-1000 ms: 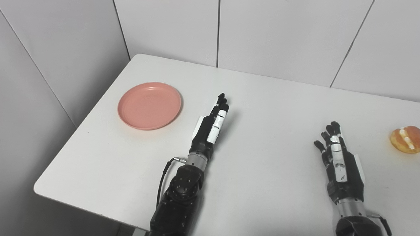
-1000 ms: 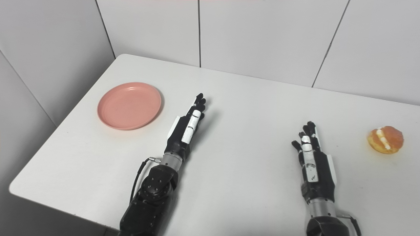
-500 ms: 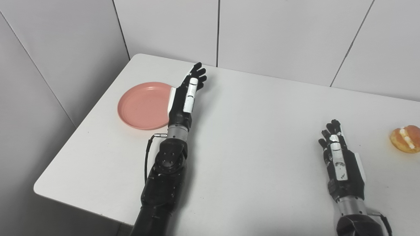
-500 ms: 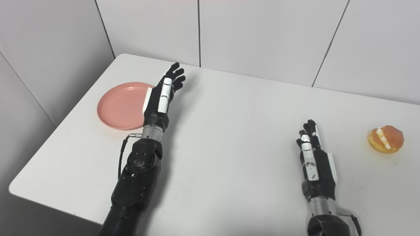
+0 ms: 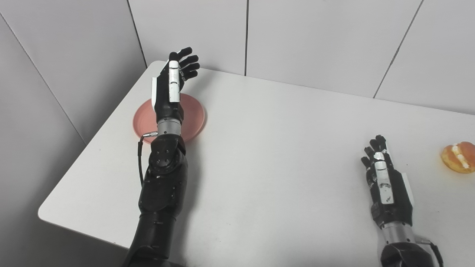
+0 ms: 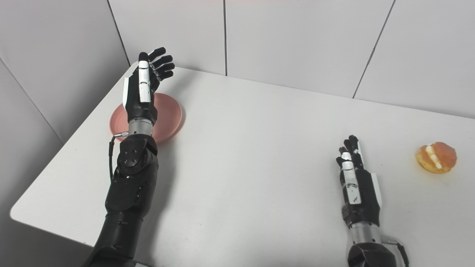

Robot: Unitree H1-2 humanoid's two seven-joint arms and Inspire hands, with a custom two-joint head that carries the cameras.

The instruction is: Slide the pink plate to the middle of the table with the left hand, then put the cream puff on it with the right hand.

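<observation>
Nothing done yet. Pink plate (image 5: 193,118) sits at table's (image 5: 282,155) ten o'clock corner, unmoved; left hand (image 5: 170,87) above it, fingers spread, empty, contact probably none. Right hand (image 5: 386,181) at four o'clock, fingers loosely together, empty. Cream puff (image 5: 459,157) at three o'clock edge. White tabletop, grey panel walls (image 5: 315,40).

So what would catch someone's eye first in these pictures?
Probably the left hand, open and raised above the pink plate near the table's far left corner. Next, the orange cream puff sitting alone at the right edge, with the right hand open, just left of it.
</observation>
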